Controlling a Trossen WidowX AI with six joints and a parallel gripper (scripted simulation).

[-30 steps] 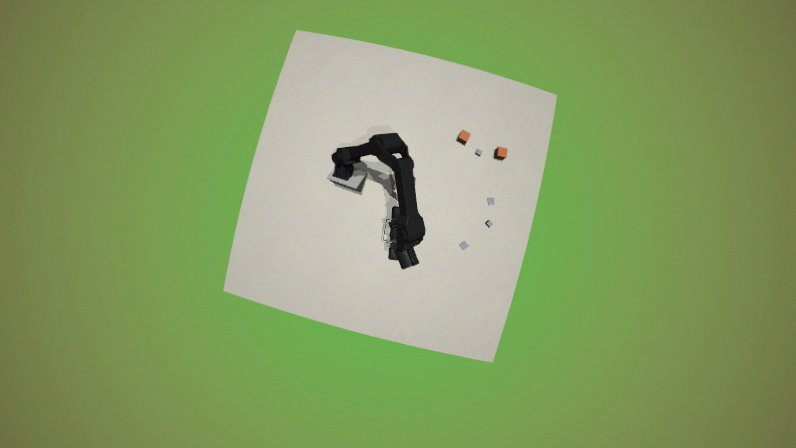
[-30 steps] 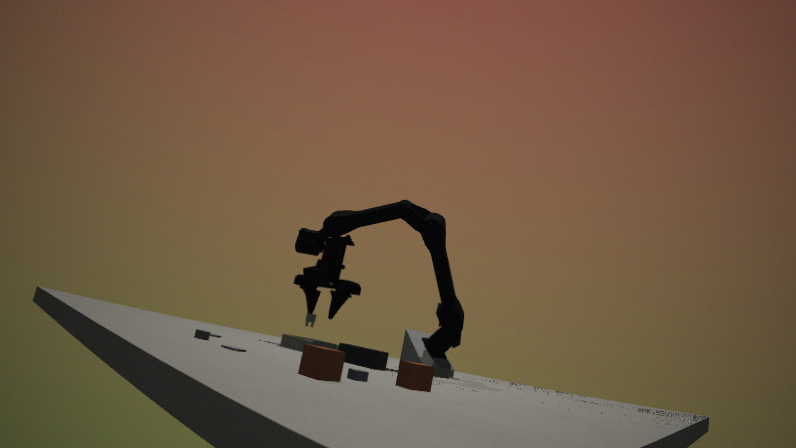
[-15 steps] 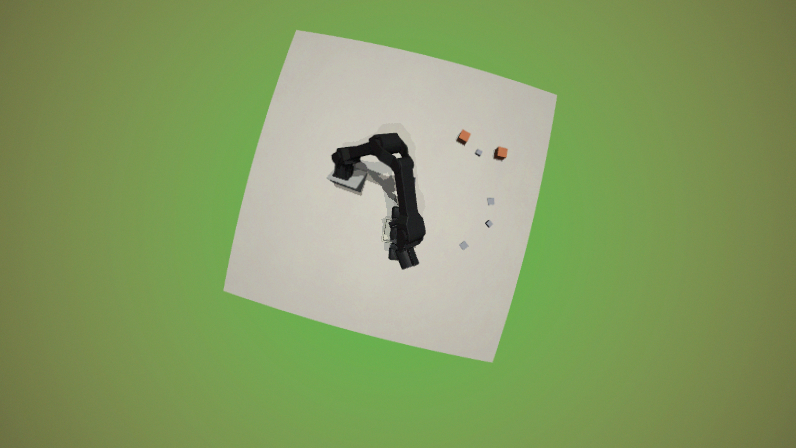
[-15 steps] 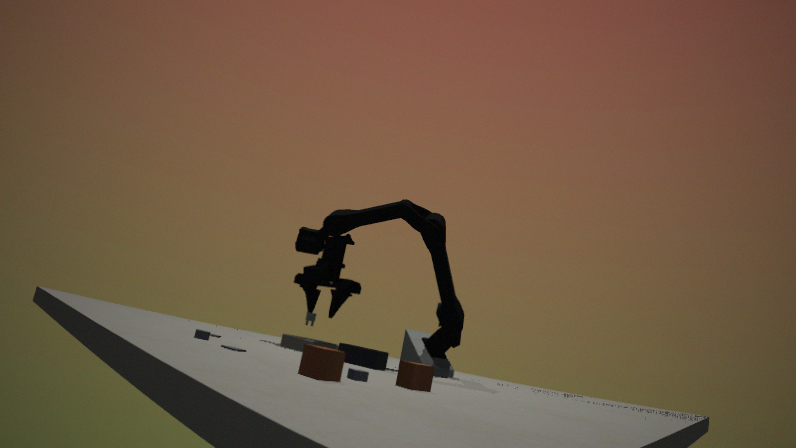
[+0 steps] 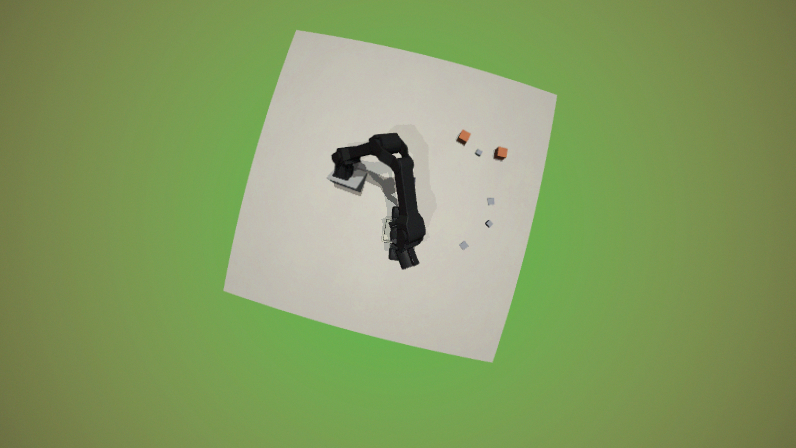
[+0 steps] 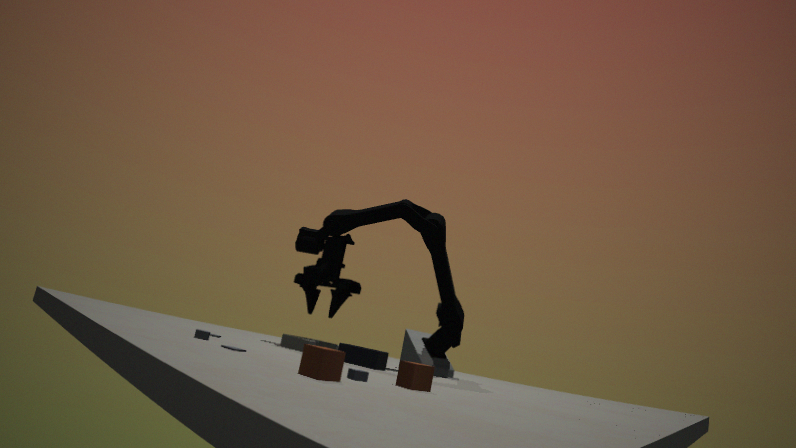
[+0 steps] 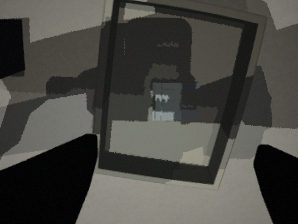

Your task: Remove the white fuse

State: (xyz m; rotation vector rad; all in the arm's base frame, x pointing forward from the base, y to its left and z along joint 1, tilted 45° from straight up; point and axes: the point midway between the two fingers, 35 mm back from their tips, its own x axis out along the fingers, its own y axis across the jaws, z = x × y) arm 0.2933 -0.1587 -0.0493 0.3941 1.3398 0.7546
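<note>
The white fuse [image 7: 167, 102], pale blue-grey in the dim light, lies inside the tray [image 7: 239, 75] [image 5: 383, 230] [image 6: 292, 341], near its middle in the wrist view. My gripper [image 7: 178, 149] [image 6: 320, 314] is open and empty, pointing down above the tray, with the fuse apart from both fingers. The fuse block [image 6: 363, 356] is a dark box beside the tray; a black shape at the left edge of the wrist view may be part of it. The arm hides the block in the top view, and the other fuses cannot be made out.
Two orange cubes [image 5: 464, 136] [image 5: 501, 153] [image 6: 321, 362] [image 6: 414, 376] stand on the table, with a small grey cube [image 5: 478, 152] [image 6: 357, 375] between them. Several small grey pieces [image 5: 490, 201] [image 5: 464, 244] lie farther along. A grey wedge [image 5: 356, 183] [image 6: 412, 347] is by the arm's base.
</note>
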